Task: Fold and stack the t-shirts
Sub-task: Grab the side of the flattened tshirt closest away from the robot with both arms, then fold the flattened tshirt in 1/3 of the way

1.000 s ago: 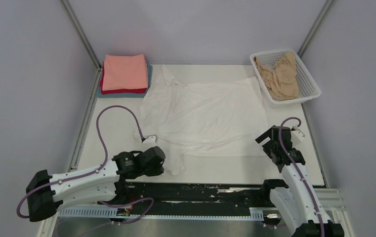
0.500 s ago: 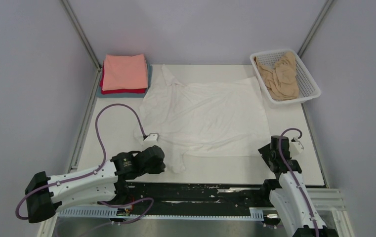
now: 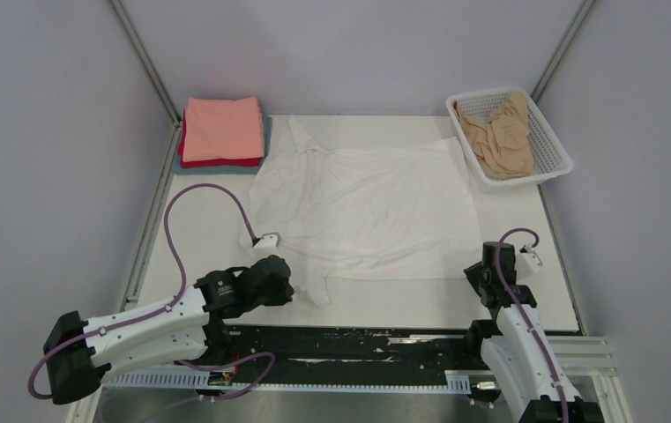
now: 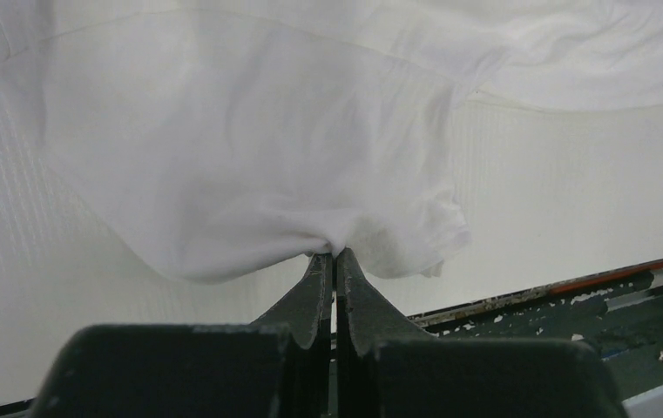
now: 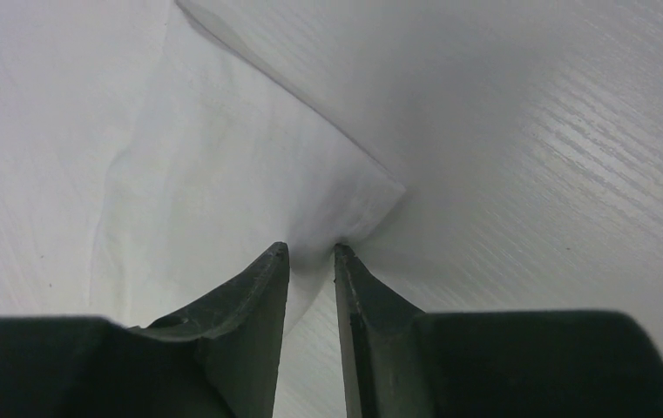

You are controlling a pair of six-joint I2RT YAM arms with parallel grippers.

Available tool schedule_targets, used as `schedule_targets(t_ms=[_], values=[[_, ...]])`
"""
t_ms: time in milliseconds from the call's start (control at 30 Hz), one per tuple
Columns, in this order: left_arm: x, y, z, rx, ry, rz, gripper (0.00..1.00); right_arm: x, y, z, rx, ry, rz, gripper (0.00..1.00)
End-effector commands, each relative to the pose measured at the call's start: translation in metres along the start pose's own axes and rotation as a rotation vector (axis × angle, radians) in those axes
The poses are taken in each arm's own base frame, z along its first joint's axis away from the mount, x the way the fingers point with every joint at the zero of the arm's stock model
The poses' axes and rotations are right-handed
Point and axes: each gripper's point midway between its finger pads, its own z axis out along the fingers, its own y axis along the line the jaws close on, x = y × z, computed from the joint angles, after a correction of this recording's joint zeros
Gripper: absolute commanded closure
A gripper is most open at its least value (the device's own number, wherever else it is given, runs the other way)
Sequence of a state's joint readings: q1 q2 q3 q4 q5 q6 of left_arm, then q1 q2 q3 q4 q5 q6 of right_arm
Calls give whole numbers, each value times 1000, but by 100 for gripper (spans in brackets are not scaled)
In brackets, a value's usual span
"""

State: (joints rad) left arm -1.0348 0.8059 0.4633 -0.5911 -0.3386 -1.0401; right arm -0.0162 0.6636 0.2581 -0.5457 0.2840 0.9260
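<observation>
The white t-shirt (image 3: pixel 367 207) is lying flat left of the basket (image 3: pixel 550 132), long axis sideways. The left gripper (image 4: pixel 334 257) is clamping its corner farthest from the basket. The right gripper (image 5: pixel 310 248) is straddling the nearer front corner, jaws slightly apart (not pinched yet, I'd say).

Corner of white t-shirt (image 5: pixel 223 157) — between tool (image 5: pixel 310 252) jaws.

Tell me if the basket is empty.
No, a tan shirt lies crumpled inside the basket.
</observation>
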Motion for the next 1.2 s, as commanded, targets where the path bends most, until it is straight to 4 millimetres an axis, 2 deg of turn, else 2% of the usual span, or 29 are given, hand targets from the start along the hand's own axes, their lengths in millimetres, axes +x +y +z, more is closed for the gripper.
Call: schedule_targets(t_ms=[0,133,333,533,667,800,1067,1167], values=[[-21,-11,-5,34,-67,-13,100,-10,6,4,-23,-52,8,72],[-26,-11,-5,40,-84,-19,100,-12,8,6,-34,-64,-1,79],[-39,-14,-9,54,-119,-18,100,-18,19,1,-79,-70,-33,98],[-65,-24,-12,97,-178,-23,100,-26,43,-7,-160,-67,-59,100],[-93,-33,-14,132,-243,-38,100,-35,65,-11,-206,-58,-83,100],[-121,-33,-8,120,-287,-62,100,-52,90,-13,-246,-75,-106,100],[-187,-11,4,6,-398,-95,100,-74,138,0,-298,-80,-100,100],[-201,-5,9,-29,-419,-93,100,-80,155,9,-309,-77,-96,100]])
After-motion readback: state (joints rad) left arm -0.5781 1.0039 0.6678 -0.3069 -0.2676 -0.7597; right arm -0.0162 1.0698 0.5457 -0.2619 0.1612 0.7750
